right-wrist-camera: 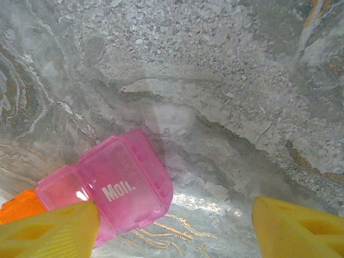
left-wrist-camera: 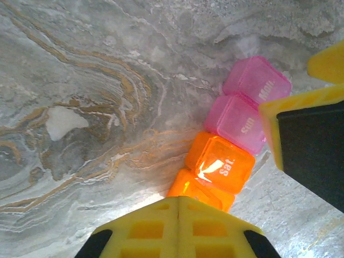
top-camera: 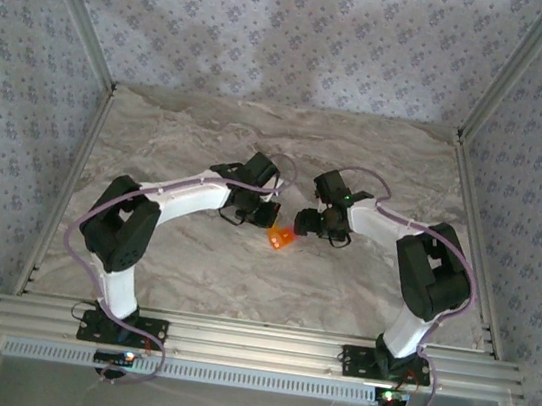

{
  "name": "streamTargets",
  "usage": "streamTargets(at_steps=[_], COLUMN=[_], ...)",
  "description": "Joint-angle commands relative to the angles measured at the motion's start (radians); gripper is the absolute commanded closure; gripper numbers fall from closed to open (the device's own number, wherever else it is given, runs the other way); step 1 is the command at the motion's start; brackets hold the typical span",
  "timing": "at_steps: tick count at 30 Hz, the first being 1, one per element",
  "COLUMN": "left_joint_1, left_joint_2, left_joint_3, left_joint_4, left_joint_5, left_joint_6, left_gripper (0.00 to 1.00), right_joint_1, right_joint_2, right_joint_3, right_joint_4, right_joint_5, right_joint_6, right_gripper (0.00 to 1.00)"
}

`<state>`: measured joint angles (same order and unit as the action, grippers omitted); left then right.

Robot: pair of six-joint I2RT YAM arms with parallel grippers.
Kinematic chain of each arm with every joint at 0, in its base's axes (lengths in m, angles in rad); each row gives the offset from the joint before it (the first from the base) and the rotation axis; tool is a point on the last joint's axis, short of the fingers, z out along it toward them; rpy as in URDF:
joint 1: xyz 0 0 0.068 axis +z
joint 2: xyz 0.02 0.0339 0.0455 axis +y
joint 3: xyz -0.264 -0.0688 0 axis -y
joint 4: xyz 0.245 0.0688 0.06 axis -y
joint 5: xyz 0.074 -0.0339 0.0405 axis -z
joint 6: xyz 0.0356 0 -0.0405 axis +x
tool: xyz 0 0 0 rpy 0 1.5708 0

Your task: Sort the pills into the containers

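- Left wrist view: left gripper (left-wrist-camera: 178,204) is seen pressed together at the containers' (left-wrist-camera: 231,156) orange end.
- Right gripper (right-wrist-camera: 174,215) is seen spread at the pink end.

Containers (left-wrist-camera: 231,142), orange-to-pink translucent strip (lids shut, day-labelled), flat on the table (top-camera: 241,270).

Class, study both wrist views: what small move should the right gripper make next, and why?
Probably shift the open right gripper to the pink Mon lid and pry it up. Every lid looks closed, Mon lies by one of its jaws, and the shut left gripper sits at the orange end of the strip.
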<state>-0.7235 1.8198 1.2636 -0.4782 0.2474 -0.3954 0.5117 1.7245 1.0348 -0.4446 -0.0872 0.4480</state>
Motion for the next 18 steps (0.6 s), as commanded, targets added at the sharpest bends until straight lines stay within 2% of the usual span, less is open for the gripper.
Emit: streamTargets(at_steps=[1,18], left_joint_1=[-0.017,-0.084], left_joint_2=[-0.040,-0.055], left_joint_3=[-0.009,-0.055], left_joint_4=[0.016,0.053], left_joint_5=[0.027,0.024], left_joint_6=[-0.020,-0.063], left_gripper=[1.00,1.00], right_joint_1=[-0.004,-0.005], right_joint_2=[0.025,0.036], right_joint_3=[-0.012,-0.012], right_joint_4=[-0.014,-0.005], right_joint_5=[0.009,0.005], right_joint_6=[0.010,0.014], right_gripper=[0.23,0.23])
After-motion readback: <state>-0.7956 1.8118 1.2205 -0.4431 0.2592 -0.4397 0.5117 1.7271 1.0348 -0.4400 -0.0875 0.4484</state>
